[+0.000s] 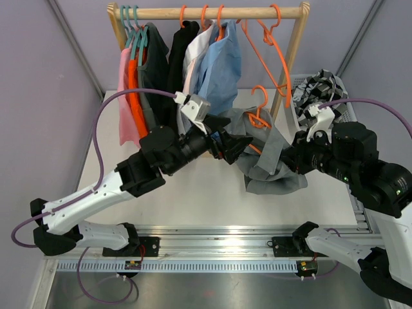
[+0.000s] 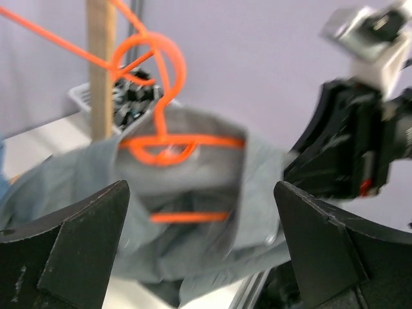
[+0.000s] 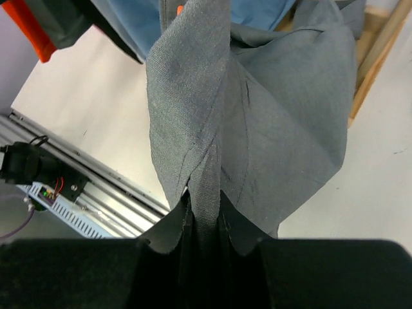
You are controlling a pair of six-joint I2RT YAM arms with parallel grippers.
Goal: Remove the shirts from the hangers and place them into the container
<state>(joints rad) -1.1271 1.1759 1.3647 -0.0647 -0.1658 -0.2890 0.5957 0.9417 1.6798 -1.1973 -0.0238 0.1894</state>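
- The white basket (image 1: 301,78) is seen at the rear right, awaiting the drop.
- The grey shirt (image 1: 267,161), between both arms, is pinched at a fold by the right gripper (image 3: 206,219).
- The orange hanger (image 2: 161,138) in its collar is best gripped by the spread left gripper (image 2: 199,212) and drawn out.

Top view: fixed high behind the arm bases, facing forward and down over the table (image 1: 193,193) to the rack (image 1: 212,12), wide enough to take in both arms. Left wrist: mounted on the left gripper (image 2: 201,187), facing rightward between its spread fingers (image 2: 71,251), close and blurred on the grey shirt (image 2: 193,219) and orange hanger (image 2: 161,138), with container (image 2: 84,96) and right arm (image 2: 354,148) behind. Right wrist: pressed up against the same shirt, pinched in the right gripper (image 3: 206,257), looking down the cloth to table and front rail (image 3: 96,206). Shared by all three: the grey shirt.
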